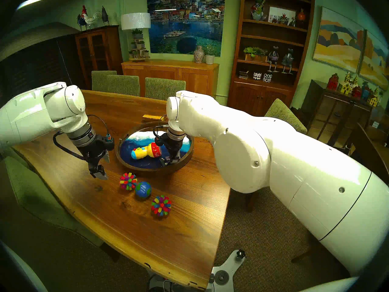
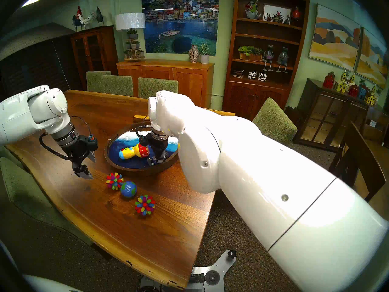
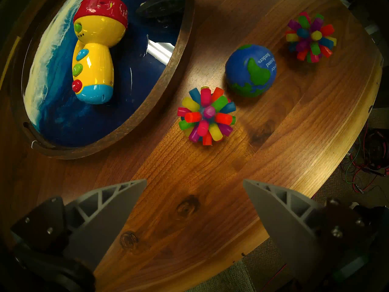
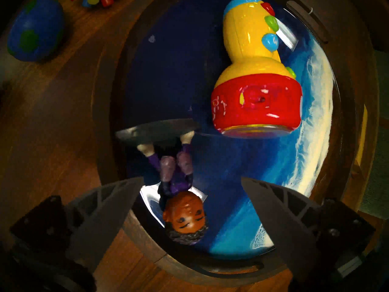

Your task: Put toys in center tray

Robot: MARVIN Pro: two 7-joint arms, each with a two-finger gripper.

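Right wrist view shows the right gripper [image 4: 192, 181] spread around the doll [image 4: 181, 198], lying free in the tray [image 4: 109, 108]: lift straight up, clear of the flashlight [image 4: 256, 74].

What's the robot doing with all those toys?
It's tidying toys into the big round tray. The toy flashlight already lies inside. The right hand is over the tray, open, with the little doll between its fingers, lying in the tray. The left hand hangs open over the table, holding nothing. Two spiky balls and the globe ball sit on the table, not yet put away.
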